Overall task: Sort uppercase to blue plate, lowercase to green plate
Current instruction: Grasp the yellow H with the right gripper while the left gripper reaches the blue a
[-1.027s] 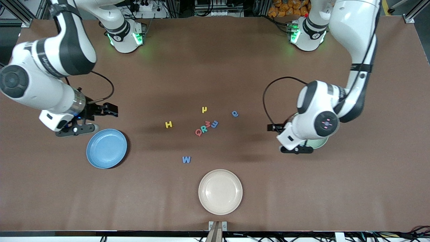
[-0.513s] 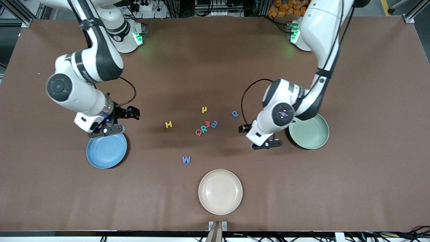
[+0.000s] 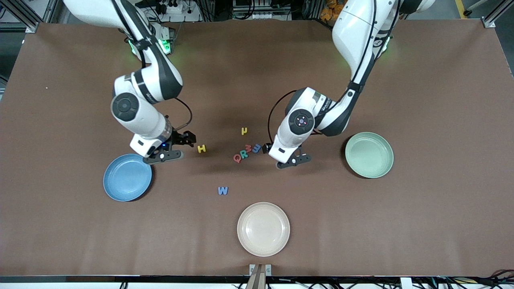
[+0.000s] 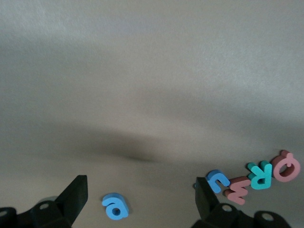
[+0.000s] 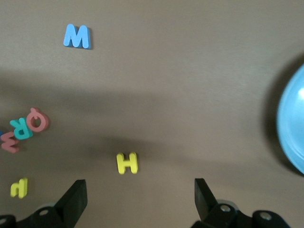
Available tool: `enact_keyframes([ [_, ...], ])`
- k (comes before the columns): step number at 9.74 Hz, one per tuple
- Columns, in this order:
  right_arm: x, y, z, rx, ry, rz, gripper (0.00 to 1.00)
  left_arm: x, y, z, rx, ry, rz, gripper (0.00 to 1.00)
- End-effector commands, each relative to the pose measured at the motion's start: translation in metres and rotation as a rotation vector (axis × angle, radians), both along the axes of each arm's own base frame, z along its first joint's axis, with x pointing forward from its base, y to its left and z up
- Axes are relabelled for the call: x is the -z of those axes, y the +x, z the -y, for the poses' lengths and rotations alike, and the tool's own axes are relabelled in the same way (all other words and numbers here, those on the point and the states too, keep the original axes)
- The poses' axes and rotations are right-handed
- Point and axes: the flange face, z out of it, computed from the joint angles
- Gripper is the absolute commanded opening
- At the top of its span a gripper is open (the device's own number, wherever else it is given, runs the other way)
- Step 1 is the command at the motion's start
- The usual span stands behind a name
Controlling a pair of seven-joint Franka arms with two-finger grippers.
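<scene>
Both grippers are open and hold nothing. My right gripper (image 3: 178, 147) hangs low beside the yellow H (image 3: 201, 149), and in the right wrist view the H (image 5: 127, 163) lies just ahead of the open gripper (image 5: 139, 199). My left gripper (image 3: 281, 155) is over the blue a (image 4: 115, 206), which lies between its spread fingers (image 4: 71, 199); the front view hides the a. The red Q (image 3: 237, 157), teal R (image 3: 243, 153), red-pink m (image 3: 249, 148) and blue m (image 3: 256, 148) lie in a row. The yellow h (image 3: 244, 131) and blue W (image 3: 223, 190) lie apart. The blue plate (image 3: 127, 177) and green plate (image 3: 369, 155) hold nothing.
A cream plate (image 3: 263, 228) sits near the table's front edge, nearer the front camera than the W. The blue plate lies toward the right arm's end of the table, the green plate toward the left arm's end.
Both arms have swung in toward the letters. The right gripper went from beside the blue plate to next to the H, the left from over the green plate to over the a. No letter moved.
</scene>
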Motion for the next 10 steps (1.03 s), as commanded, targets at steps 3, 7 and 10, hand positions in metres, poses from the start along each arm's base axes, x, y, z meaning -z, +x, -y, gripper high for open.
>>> enact_keyframes([
  [3, 0.064, -0.004, -0.022, 0.053, 0.004, 0.019, 1.0, 0.034, -0.029, -0.009, -0.042, 0.011, 0.07, 1.0],
  [7, 0.084, -0.018, -0.022, 0.055, -0.015, -0.017, 1.0, 0.045, -0.052, -0.009, -0.026, 0.037, 0.042, 1.0],
  [10, 0.1, -0.031, -0.043, 0.074, -0.024, -0.028, 1.0, 0.039, -0.069, -0.011, -0.017, 0.047, 0.028, 1.0],
])
